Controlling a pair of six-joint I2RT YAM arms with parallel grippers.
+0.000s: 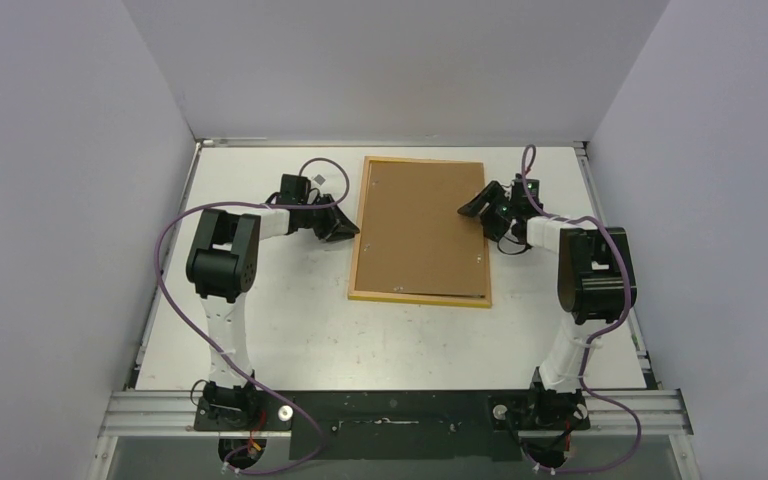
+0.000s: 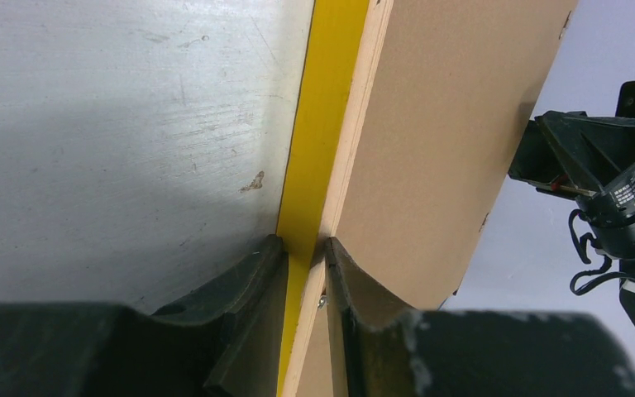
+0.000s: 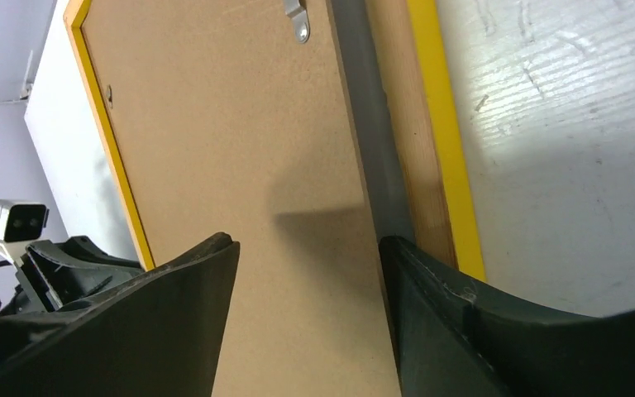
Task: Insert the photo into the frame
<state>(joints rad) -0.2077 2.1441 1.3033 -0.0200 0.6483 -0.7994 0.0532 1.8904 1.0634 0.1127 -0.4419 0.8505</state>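
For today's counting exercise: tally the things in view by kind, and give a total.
frame: 1
backing board: 1
grippers: 2 (left gripper, right gripper)
Total: 4

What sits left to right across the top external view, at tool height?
left tool → frame, lying back side up → right tool

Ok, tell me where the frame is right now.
In the top view the frame lies back-up on the far half of the table, centred; the left gripper pinches its left edge and the right gripper hangs open over its right edge.
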